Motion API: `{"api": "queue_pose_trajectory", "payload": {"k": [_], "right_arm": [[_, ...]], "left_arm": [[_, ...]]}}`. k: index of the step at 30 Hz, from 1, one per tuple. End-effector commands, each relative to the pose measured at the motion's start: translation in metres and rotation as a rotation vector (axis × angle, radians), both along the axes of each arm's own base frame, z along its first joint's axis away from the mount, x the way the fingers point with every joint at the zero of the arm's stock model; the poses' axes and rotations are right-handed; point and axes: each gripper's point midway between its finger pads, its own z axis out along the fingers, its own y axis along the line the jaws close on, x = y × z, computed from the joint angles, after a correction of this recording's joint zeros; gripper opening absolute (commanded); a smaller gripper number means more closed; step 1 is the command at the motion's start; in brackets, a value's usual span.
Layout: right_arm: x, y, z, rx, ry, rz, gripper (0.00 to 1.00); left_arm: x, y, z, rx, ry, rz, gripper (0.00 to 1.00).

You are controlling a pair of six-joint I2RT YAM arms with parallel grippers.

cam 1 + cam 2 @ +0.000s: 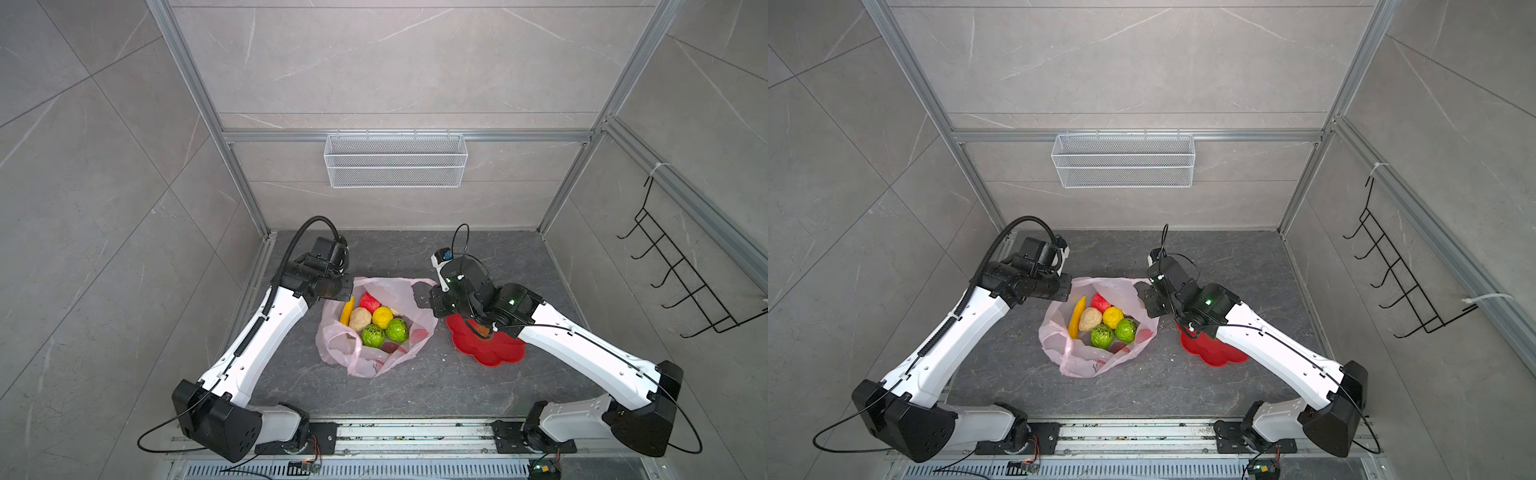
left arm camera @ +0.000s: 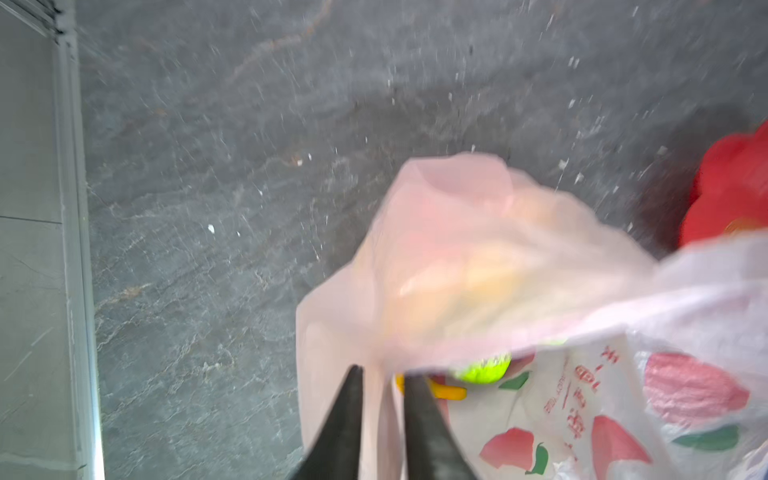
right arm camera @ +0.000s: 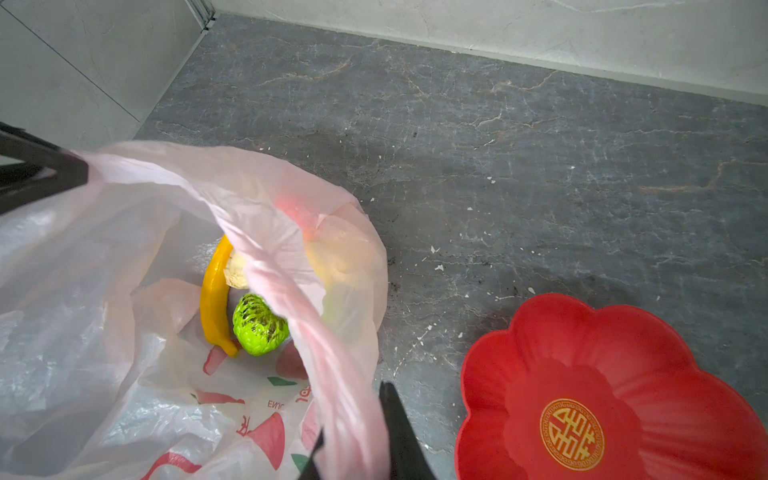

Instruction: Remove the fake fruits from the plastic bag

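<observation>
— What is on the left?
— My left gripper is at the far left edge of the plastic bag. Its two fingers are close together with pink bag between them. That wrist view is smeared, so I think it is pinching the rim, but I am not sure.
— Where is the bag?
— It sits on the gray table, in the middle, between my two arms. Its mouth is stretched wide and faces up.
— And the fake fruits?
— All inside the bag, down at the bottom. From the left: the banana, then the cream ball touching it, the red ball behind, the yellow ball, and two green balls side by side in front.
— What about the right side?
— My right gripper is at the bag's right edge. Its fingers are slightly open around the pink bag rim that runs between them.
— Anything further right?
— A red flower dish lies flat on the table near the bag, partly under my right arm. It has a gold sign in the middle.
</observation>
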Motion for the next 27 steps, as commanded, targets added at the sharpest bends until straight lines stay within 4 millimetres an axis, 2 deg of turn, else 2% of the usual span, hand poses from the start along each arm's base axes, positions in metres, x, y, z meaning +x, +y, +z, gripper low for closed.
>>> {"api": "queue_pose_trajectory", "payload": {"k": [1,2,5,9,13,17,22,27], "right_arm": [[-0.002,0.003,0.002,0.039,0.004,0.001,0.16],[-0.003,0.003,0.001,0.039,0.007,0.004,0.16],[-0.003,0.005,0.001,0.042,0.008,0.011,0.16],[0.000,0.010,0.002,0.049,0.003,0.024,0.16],[0.003,0.016,0.005,0.060,-0.012,0.039,0.16],[0.006,0.022,0.010,0.069,-0.027,0.055,0.16],[0.012,0.026,0.022,0.070,-0.014,0.061,0.16],[0.038,0.022,0.033,0.080,-0.011,0.011,0.16]], "left_arm": [[0.002,-0.007,0.015,-0.077,-0.045,0.015,0.31],[0.001,-0.007,0.015,-0.081,-0.044,0.019,0.34],[-0.003,-0.005,0.025,-0.097,-0.045,0.041,0.52],[-0.020,0.003,0.059,-0.160,-0.071,0.093,0.79],[-0.051,0.010,0.093,-0.270,-0.114,0.133,0.99],[-0.084,0.023,0.101,-0.316,-0.142,0.160,0.99],[-0.126,0.043,0.074,-0.327,-0.104,0.215,0.99],[-0.145,0.052,0.071,-0.374,-0.133,0.236,0.99]]}}
